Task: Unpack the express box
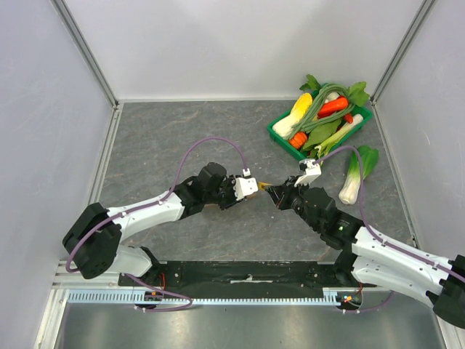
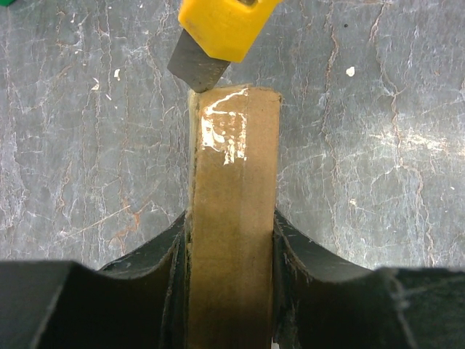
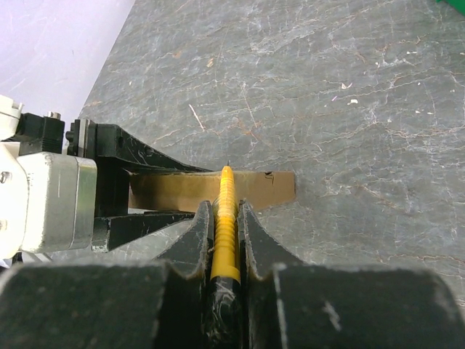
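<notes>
Left gripper [image 1: 251, 187] pinching express box [image 2: 234, 218], right gripper [image 3: 225, 218] pinching knife [image 3: 227, 211], left wrist view: blade [image 2: 197, 67] at taped end

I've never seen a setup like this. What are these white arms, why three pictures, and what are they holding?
These are two robot arms, each ending in a two-finger gripper. One picture looks down from above; the other two come from cameras on the wrists. The left gripper clamps a small brown cardboard box. The right gripper holds a yellow utility knife, its blade right at the box's taped end. On the grey table, a green tray of vegetables sits far right, one leafy vegetable lying beside it.
</notes>
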